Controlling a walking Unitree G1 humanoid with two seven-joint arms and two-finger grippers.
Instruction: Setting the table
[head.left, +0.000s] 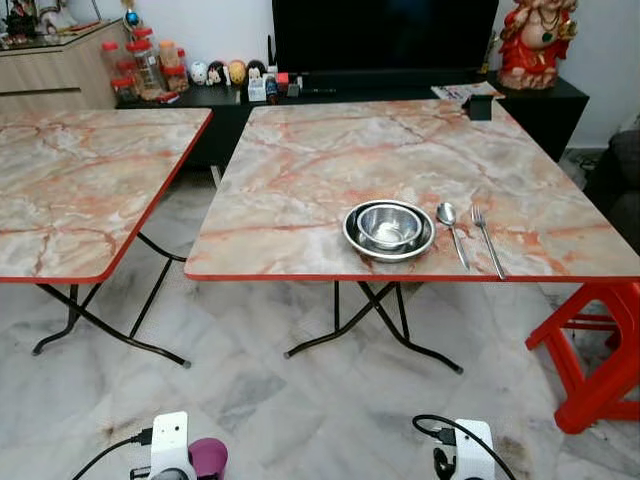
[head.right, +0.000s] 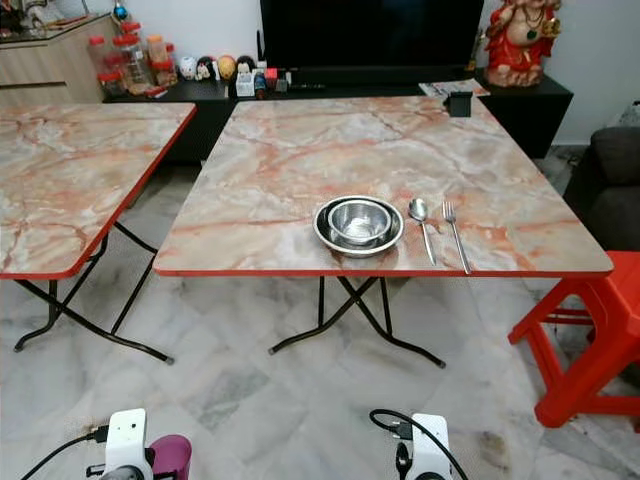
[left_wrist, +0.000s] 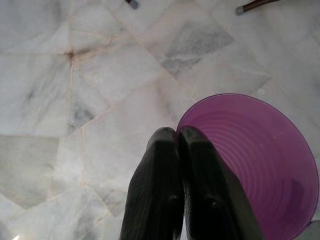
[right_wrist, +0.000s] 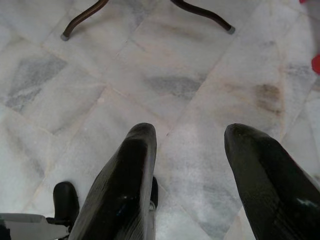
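The room is evenly and brightly lit by soft, diffuse light. Only faint shadows are cast under the marble-patterned, red-edged folding counter onto the pale marble floor. Small bright highlights are seen in the nested round steel bowls near the counter's front edge. Both head views are sharp, without motion blur. In the wrist views the floor is sharp, while the black fingers close to the lens are rendered slightly soft.
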